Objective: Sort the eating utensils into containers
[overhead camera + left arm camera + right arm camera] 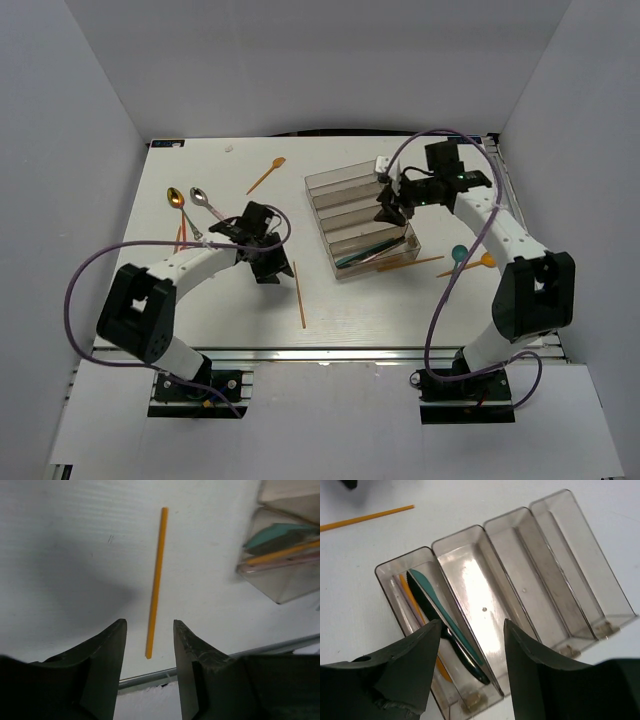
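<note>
White tabletop [380,310] | our left gripper [149,630] wide, slim orange stick [157,575] ending between jaws | right gripper [472,635] wide above clear brownish tray [530,575]

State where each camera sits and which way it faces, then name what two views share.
Top external: above and behind the left arm and right arm, facing down at the table; both arms show.
Left wrist: on the left arm, facing down at an orange stick on the table; left gripper fingers show, open.
Right wrist: on the right arm, facing down into the tray; right gripper fingers show, open.
Shared: both wrist views catch the tray's end compartment holding a teal utensil.
</note>
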Available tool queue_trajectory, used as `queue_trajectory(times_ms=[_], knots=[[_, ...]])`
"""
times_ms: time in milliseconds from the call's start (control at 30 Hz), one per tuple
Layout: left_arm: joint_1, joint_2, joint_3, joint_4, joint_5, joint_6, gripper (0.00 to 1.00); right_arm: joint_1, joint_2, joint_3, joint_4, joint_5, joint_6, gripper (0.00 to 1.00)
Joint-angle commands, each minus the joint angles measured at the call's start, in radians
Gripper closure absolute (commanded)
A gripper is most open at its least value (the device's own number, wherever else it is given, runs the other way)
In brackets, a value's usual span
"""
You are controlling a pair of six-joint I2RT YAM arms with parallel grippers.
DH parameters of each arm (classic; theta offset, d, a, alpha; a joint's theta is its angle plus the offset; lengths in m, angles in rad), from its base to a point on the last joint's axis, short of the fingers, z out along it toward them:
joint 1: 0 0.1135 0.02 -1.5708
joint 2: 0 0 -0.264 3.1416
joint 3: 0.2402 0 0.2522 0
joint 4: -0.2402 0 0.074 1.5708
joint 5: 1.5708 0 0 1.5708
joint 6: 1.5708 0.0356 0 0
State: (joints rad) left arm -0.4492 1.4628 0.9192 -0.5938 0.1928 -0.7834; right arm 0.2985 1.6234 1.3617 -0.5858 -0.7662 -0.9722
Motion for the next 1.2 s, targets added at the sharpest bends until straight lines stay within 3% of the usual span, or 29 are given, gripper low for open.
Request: queue_trajectory(times_ms=[0,133,367,667,767,900,1167], knots=[[-0.086,0.072,0.075,-0.115,-0.093,-0.071,0.46,-0.048,-0.062,-0.045,0.047,-0.045,0.113,0.40],[-0.157,0.139,0.134,-0.129,-0.121,-0.089,0.41,-0.082,-0.109,-0.114,0.058,-0.045,0.121,0.40],[-0.209,0.235,0.171,-0.136,-0.130,-0.102,0.40,-0.117,-0.143,-0.176,0.061,-0.053,0.127,0.40],[-0.275,0.372,0.225,-0.284,-0.286,-0.116,0.48,-0.168,-0.151,-0.165,0.046,-0.070,0.136,0.40],[-0.283,0.381,0.205,-0.287,-0.306,-0.119,0.59,-0.180,-0.158,-0.170,0.044,-0.071,0.141,0.40],[-0.286,0.364,0.185,-0.287,-0.351,-0.122,0.97,-0.194,-0.174,-0.185,0.044,-0.070,0.145,0.40],[-0.286,0.257,0.253,-0.267,-0.426,-0.025,1.00,-0.217,-0.189,-0.188,0.000,-0.077,0.092,0.39]])
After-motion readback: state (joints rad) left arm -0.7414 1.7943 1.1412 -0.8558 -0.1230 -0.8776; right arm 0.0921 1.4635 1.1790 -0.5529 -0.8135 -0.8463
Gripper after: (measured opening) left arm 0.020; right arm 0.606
